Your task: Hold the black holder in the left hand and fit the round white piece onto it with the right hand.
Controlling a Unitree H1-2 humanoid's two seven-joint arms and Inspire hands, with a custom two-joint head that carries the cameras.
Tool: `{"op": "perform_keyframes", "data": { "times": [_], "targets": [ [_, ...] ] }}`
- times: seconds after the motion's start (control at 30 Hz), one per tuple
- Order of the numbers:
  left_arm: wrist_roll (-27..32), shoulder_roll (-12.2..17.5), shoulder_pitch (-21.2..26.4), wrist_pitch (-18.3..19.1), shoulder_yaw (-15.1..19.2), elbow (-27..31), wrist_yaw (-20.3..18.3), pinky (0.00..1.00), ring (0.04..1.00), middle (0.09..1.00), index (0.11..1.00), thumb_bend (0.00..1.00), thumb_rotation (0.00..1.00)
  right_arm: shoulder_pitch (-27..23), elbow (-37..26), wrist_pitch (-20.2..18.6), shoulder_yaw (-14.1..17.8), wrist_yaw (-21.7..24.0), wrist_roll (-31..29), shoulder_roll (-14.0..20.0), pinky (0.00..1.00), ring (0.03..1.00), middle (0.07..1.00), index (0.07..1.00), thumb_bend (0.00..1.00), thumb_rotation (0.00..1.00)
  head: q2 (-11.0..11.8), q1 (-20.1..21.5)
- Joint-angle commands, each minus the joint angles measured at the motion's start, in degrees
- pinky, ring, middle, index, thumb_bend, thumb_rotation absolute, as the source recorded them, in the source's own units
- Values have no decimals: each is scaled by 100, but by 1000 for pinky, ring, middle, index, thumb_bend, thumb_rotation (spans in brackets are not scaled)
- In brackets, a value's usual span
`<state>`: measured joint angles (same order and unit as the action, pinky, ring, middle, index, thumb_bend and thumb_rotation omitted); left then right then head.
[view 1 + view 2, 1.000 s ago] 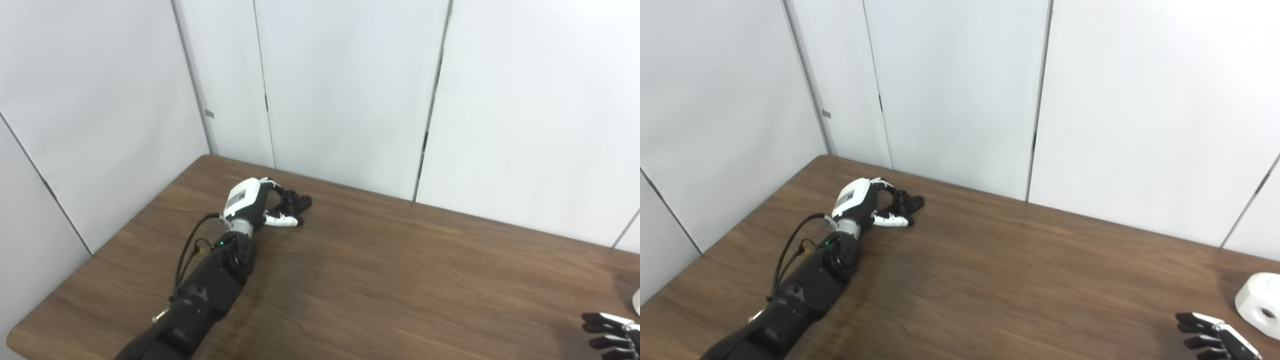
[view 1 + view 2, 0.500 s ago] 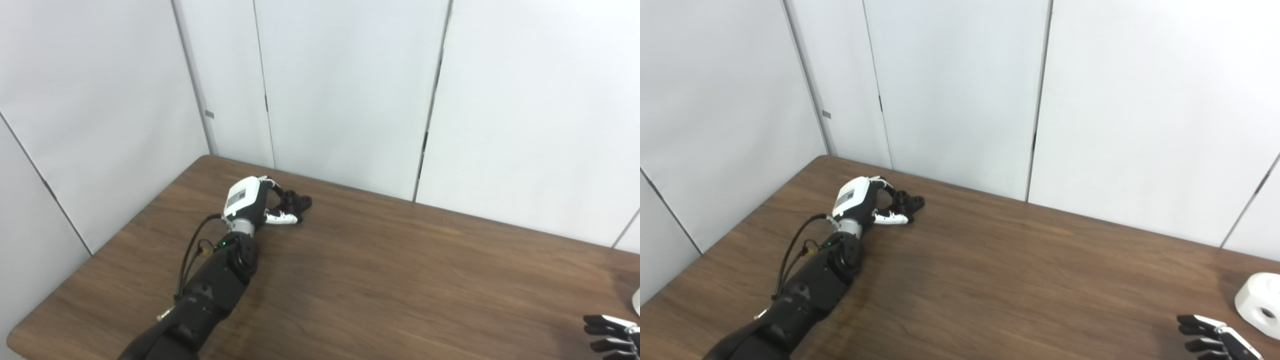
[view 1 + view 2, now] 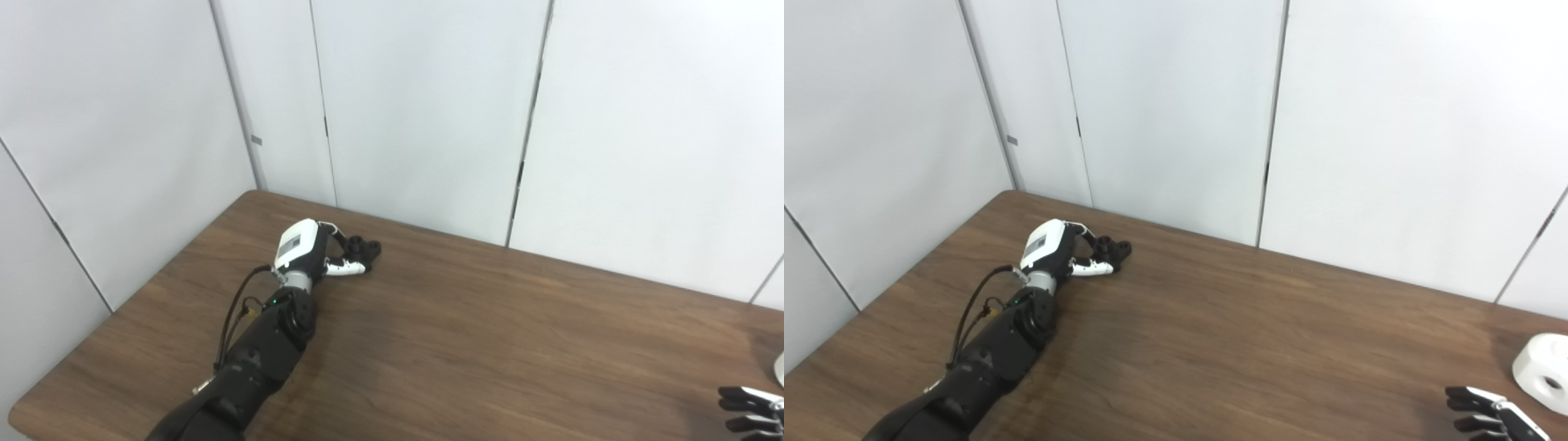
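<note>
- The left robot hand (image 3: 1050, 245) reaches to the far left part of the brown tabletop (image 3: 1249, 343), its arm coming in from the bottom left corner.
- Its fingers and thumb curl around the near end of the black holder (image 3: 1111, 248), which sits low at the tabletop; whether it is lifted cannot be told.
- The middle of the tabletop lies between the two hands, which are well apart.
- The right robot hand (image 3: 1488, 418) shows only partly at the bottom right edge, dark fingers spread and holding nothing.
- The round white piece (image 3: 1543, 372), with a hole in its side, rests on the tabletop just beyond that hand, apart from it.
</note>
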<state>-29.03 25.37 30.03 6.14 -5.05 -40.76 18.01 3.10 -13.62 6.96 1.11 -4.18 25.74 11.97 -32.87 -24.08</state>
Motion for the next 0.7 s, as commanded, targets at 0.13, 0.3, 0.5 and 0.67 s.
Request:
{"op": "perform_keyframes", "data": {
  "times": [0.13,0.3,0.5,0.67],
  "targets": [
    [-79,89,-197,-106,-275,412,-273,789,908,831,479,524,75,-173,-156,24,16,-30,-7,-10,460,563,644,658,675,0,-9,98],
    [40,19,-538,-316,-461,1090,-679,861,926,842,479,525,65,-223,-82,65,-4,-72,91,-16,463,560,637,654,686,0,-10,143],
    [195,-14,-852,-661,-724,1855,-1308,887,958,883,483,525,65,-282,4,92,-7,-94,53,-63,464,565,640,652,684,0,-66,341],
    [175,-84,-1057,-954,-1004,2462,-1724,846,972,909,485,523,72,-318,93,69,9,-102,-30,-129,476,581,648,657,680,0,-153,593]
  ]
}}
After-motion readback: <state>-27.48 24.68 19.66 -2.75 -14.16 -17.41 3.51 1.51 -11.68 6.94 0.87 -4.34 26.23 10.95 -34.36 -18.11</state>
